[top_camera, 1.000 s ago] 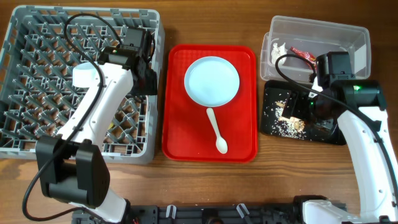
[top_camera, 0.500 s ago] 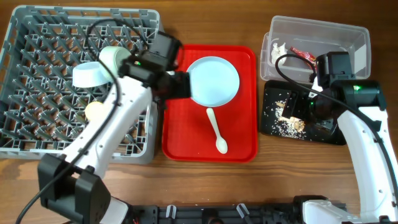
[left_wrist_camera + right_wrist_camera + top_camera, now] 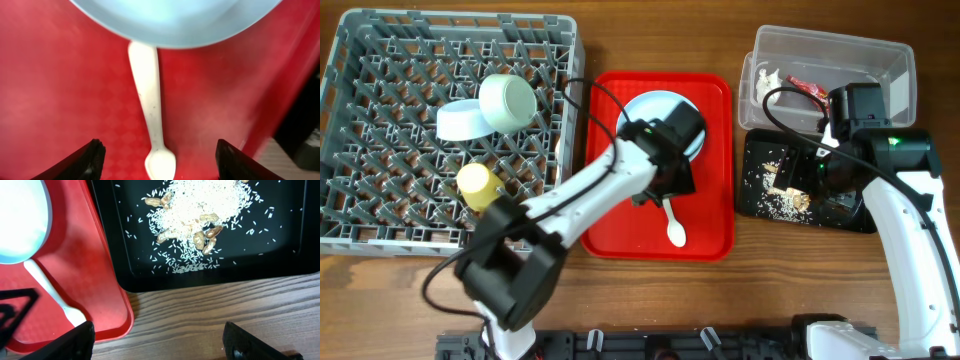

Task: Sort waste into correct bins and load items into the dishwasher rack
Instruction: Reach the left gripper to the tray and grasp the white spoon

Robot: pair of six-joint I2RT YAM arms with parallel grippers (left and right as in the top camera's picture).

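Overhead, I see my left gripper [image 3: 160, 152] spread wide, empty, above the white spoon [image 3: 674, 228] near the red tray's [image 3: 705, 200] front edge. My right gripper [image 3: 159, 341] is also spread, above the black tray.

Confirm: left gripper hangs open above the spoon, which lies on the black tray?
No. The spoon lies on the red tray, not the black tray, as the left wrist view shows. The left gripper does hang open above it.
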